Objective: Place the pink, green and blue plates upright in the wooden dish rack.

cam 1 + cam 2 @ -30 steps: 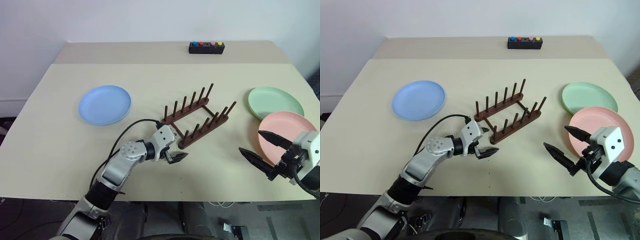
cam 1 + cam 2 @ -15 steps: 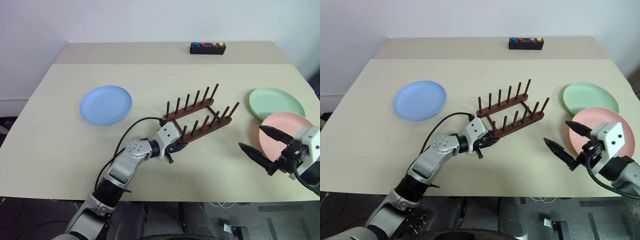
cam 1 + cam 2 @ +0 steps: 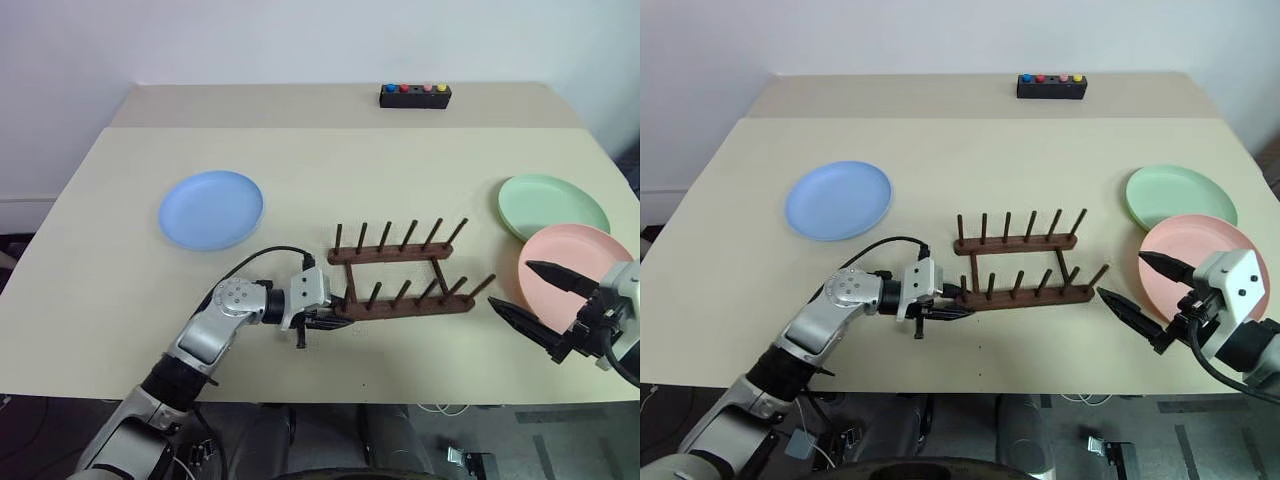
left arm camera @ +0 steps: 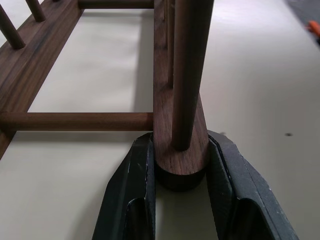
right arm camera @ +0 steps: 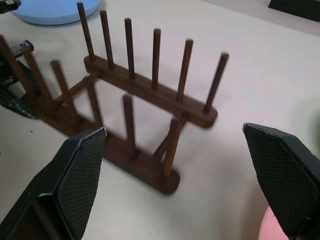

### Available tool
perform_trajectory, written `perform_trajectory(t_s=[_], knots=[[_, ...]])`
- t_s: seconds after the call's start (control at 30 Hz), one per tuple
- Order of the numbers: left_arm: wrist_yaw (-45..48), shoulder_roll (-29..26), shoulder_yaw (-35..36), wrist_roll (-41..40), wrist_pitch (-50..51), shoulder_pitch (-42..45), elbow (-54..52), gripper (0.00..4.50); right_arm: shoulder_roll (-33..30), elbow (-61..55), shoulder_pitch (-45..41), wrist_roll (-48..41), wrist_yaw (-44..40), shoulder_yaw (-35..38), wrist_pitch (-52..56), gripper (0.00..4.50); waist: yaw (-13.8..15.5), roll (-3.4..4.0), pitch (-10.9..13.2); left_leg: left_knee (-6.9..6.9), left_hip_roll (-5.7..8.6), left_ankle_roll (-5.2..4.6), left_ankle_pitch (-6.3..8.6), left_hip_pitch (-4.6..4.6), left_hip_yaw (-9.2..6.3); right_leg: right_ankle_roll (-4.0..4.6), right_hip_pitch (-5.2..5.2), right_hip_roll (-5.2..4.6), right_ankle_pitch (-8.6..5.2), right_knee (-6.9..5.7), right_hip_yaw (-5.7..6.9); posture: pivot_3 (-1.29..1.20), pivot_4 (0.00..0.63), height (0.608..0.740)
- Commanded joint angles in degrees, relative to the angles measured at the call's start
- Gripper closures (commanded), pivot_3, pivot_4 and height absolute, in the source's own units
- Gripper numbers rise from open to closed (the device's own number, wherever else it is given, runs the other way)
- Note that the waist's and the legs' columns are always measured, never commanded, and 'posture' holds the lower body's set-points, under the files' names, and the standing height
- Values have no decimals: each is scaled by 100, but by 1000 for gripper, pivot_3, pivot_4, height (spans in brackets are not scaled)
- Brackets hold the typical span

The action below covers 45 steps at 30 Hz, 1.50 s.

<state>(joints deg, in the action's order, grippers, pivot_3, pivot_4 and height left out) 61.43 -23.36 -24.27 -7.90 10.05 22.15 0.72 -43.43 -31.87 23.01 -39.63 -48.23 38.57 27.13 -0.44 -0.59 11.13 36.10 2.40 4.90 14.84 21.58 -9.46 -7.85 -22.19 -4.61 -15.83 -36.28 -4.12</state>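
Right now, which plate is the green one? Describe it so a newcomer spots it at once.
Start at the beige table and go to its right side, past the wooden rack. Two plates overlap there: the green plate is the farther one, partly under the pink plate. It is pale mint; the blue plate lies alone on the left.

Head pair looking down over the table (image 3: pixel 120 280); left wrist view hard against the wooden dish rack (image 4: pixel 175 125), right wrist view further back, sharing it.
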Motion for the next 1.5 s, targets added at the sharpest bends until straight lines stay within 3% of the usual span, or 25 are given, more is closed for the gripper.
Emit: perform_trajectory(t_s=[0.03, 0.6, 0.8, 1.03, 1.07, 1.13, 1.2, 1.33, 1.37, 1.5], knots=[[139, 207, -260, 131, -237, 158, 253, 3729, 50, -185, 40, -86, 37, 134, -18, 0, 1, 0, 0, -1, 0, 0, 0, -1, 0, -1, 0, 0, 0, 0, 0, 0, 150, 740], [85, 654, -261, 383, -511, 314, 810, 3729, 110, -313, 333, -131, 128, 363, -19, 0, 0, 0, 0, 1, 0, -1, 0, -2, 0, -3, 2, 0, 1, 0, 0, 0, 150, 740], [89, 570, -69, 205, -234, 210, 541, 951, 8, -126, 473, -26, -32, 701, -62, 0, -8, 0, 0, 0, 0, -1, 0, -2, 0, -3, 1, 0, 1, 0, 0, 0, 150, 740], [156, 80, 655, -588, 803, -23, -333, 951, -3, 17, 1000, -5, -496, 1322, -66, 0, -41, 0, 0, -10, -3, -1, 0, -4, 0, -4, -5, 2, 1, -3, 0, 0, 150, 740], [194, -12, 701, -651, 856, -85, -449, 851, 19, -29, 1083, -53, -558, 1334, -38, 525, -40, 1, 0, -11, -4, -1, 0, -4, 0, -4, -6, 3, 1, -4, 0, 0, 150, 740], [249, -167, 767, -767, 950, -196, -634, 1369, 69, -173, 1348, -120, -723, 1315, 37, 1202, -27, 1, 0, -10, -4, -1, 1, -4, 0, -4, -5, 2, 1, -3, 0, 0, 150, 740], [397, -375, 708, -802, 1031, -314, -831, 2112, 114, -391, 1798, 108, -896, 1054, 41, 2234, -7, 1, 1, -9, -4, -1, 1, -3, 0, -3, -5, 2, 0, -3, 0, 0, 150, 740], [728, -632, 447, -968, 1424, -412, -1227, 4197, 162, -663, 2235, 601, -804, 434, -35, 4383, -17, -1, 1, -6, -4, 0, 1, 2, 0, 13, -6, 2, -9, 0, 1, 0, 150, 740], [773, -666, 363, -1000, 1569, -410, -1314, 4422, 190, -651, 2222, 697, -703, 293, -32, 4486, -17, -1, 1, -2, -4, 0, 1, 2, 1, 14, -4, 1, -10, 0, 1, 0, 150, 740], [681, -571, 64, -958, 1888, -344, -1463, 4422, 257, -572, 2055, 1097, -374, -182, -64, 4486, -22, 0, 1, -2, -4, 0, 1, 1, 3, 11, -4, -1, -14, 2, 0, 0, 150, 740]])
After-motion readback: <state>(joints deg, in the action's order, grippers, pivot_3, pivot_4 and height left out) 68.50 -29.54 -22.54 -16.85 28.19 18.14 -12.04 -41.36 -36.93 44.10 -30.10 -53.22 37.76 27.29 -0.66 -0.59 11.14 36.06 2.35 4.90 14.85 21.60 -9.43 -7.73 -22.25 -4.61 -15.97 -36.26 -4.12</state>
